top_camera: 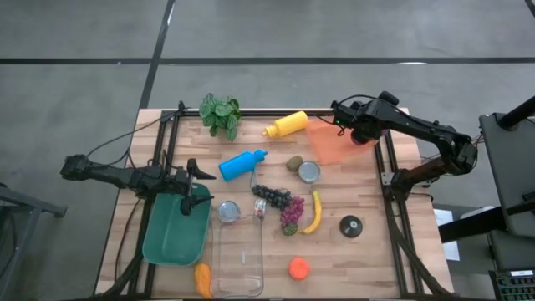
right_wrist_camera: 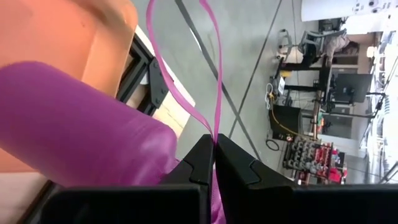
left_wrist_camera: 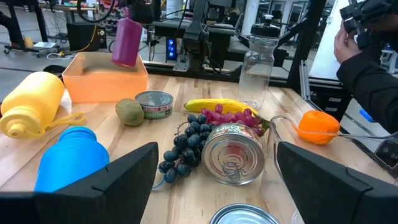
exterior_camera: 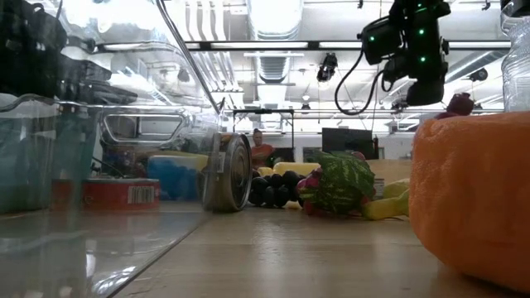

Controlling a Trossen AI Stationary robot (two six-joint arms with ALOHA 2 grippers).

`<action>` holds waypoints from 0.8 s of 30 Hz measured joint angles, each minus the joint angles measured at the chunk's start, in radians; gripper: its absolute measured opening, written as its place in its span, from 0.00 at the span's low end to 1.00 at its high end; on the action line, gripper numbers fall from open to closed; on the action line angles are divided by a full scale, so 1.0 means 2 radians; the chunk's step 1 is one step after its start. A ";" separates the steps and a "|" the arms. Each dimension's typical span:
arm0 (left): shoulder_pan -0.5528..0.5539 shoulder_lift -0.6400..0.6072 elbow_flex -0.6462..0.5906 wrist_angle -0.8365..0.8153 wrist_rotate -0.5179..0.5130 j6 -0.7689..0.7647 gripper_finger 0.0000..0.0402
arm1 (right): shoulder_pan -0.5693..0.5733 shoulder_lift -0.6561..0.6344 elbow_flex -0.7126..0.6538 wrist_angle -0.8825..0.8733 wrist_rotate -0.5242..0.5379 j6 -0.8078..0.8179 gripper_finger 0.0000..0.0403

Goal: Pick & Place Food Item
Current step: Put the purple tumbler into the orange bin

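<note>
over the far right part of the table (top_camera: 368, 251), the right gripper (right_wrist_camera: 214, 144) hangs above the orange bin (top_camera: 333, 142) with its jaws clenched on the thin pink loop (right_wrist_camera: 214, 74) of a purple bottle (left_wrist_camera: 126, 42), which dangles just above the bin's open top; nothing else can be seen inside the bin. on the left, the left gripper (top_camera: 194, 179) rests over the green bin (top_camera: 171, 238) with its jaws released and nothing between them, and that bin shows no contents. a clear container (top_camera: 237, 259) stands at the near edge beside the green bin, with an orange carrot-like item (top_camera: 202, 279) lying just outside it. between the two bins lie a blue bottle (top_camera: 241, 164), a yellow bottle (top_camera: 287, 125), a kiwi (top_camera: 294, 163), an upright tin (top_camera: 309, 172), a can on its side (left_wrist_camera: 232, 154), dark grapes (top_camera: 274, 196), a banana (top_camera: 314, 212) and an orange fruit (top_camera: 298, 268), none of them in any container.
</note>
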 joint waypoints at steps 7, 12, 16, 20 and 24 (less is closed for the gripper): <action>0.000 0.000 0.000 0.000 0.000 0.000 0.84 | -0.004 0.005 -0.012 0.005 -0.005 0.000 0.02; 0.000 0.000 0.000 0.000 0.000 0.000 0.84 | -0.005 0.011 -0.023 0.010 -0.006 0.000 0.02; 0.000 0.000 0.000 0.000 0.000 0.000 0.84 | -0.005 0.024 -0.028 0.012 -0.012 0.000 0.02; 0.000 0.000 0.000 0.000 0.000 0.000 0.84 | -0.004 0.035 -0.027 0.015 -0.013 -0.001 0.02; 0.000 0.000 0.000 0.000 0.000 0.000 0.84 | -0.004 0.037 -0.021 0.021 -0.015 -0.002 0.02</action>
